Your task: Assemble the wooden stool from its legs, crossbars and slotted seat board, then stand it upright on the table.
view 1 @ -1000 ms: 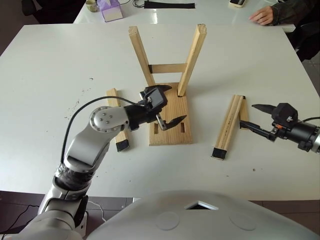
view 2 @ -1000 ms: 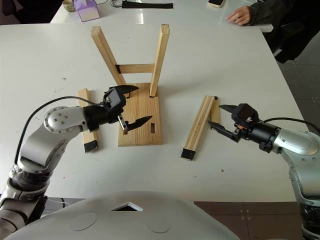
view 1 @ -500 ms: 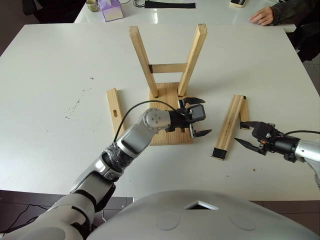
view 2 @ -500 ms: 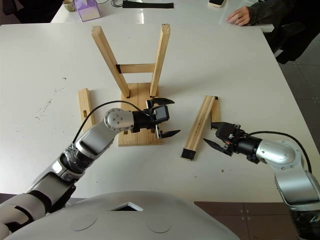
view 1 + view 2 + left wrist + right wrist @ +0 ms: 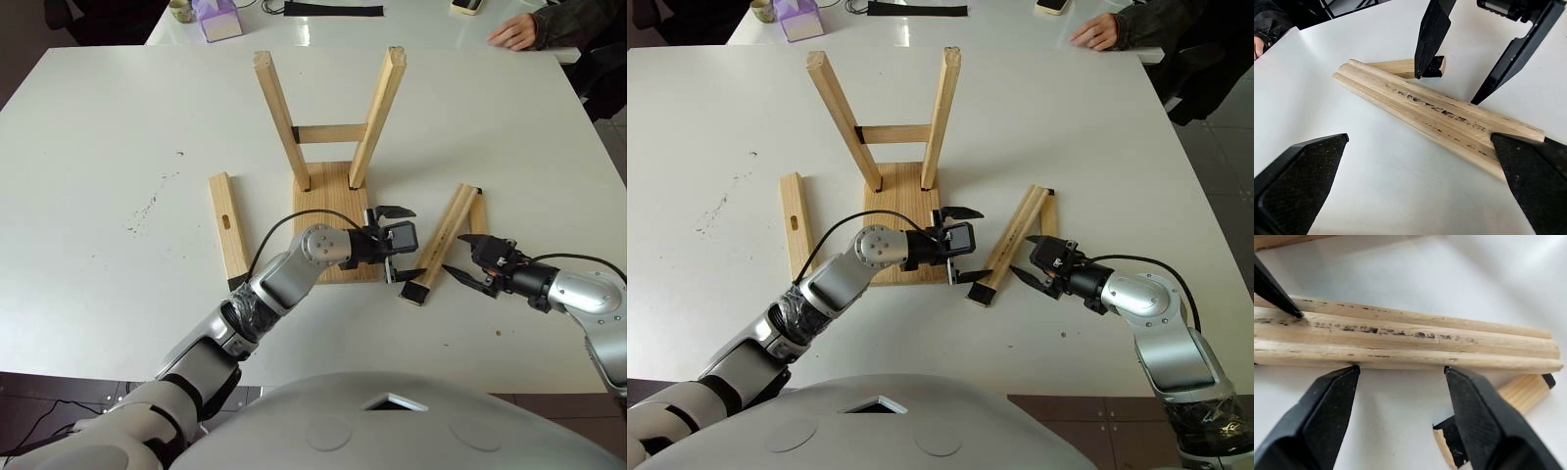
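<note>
L black two-finger gripper [image 5: 404,245], arm stretched across, jaws wide; R black two-finger gripper [image 5: 454,253] faces it, spread, apparently near.

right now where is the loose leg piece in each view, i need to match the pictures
Left eye: leg piece lies slantwise right of the seat board, between left tool and right tool.
Right eye: leg piece in the same spot, just right of centre.
Left wrist: leg piece crosses the middle.
Right wrist: leg piece runs across, close up.
Shared landmark: short black-tipped crossbar beside it.
</note>
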`<state>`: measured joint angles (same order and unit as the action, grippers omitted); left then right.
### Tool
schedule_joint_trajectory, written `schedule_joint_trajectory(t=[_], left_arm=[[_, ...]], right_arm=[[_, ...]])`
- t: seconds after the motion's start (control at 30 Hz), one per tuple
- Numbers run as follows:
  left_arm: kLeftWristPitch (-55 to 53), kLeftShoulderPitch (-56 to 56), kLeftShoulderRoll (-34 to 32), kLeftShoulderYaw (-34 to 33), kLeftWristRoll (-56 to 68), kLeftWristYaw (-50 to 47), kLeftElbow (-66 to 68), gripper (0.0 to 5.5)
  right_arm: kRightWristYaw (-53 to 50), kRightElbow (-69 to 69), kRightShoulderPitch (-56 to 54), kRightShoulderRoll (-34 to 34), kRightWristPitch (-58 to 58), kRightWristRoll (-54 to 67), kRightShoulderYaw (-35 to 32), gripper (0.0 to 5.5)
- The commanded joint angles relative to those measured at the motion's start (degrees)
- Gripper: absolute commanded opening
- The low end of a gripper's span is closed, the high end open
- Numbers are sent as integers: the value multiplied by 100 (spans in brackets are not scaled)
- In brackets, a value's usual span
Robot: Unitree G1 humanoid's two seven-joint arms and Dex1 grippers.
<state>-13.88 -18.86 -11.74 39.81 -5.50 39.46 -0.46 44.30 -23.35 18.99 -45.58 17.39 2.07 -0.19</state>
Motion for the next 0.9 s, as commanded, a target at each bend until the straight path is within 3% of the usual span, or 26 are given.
schedule_joint_trajectory(t=[0.03,0.27,0.53,0.9], left_arm=[[111,-2,-22,-114,-223,-153,434,540],[205,70,-38,-324,-183,-160,549,540],[282,102,-36,-395,-268,-146,703,540],[-297,-36,-313,-868,-191,-26,-555,540]], right_arm=[[-40,170,-26,33,-14,-116,145,322],[-160,278,-259,295,23,-118,467,322],[-230,-376,-688,782,359,697,160,322],[-418,-190,-861,513,282,380,-36,322]])
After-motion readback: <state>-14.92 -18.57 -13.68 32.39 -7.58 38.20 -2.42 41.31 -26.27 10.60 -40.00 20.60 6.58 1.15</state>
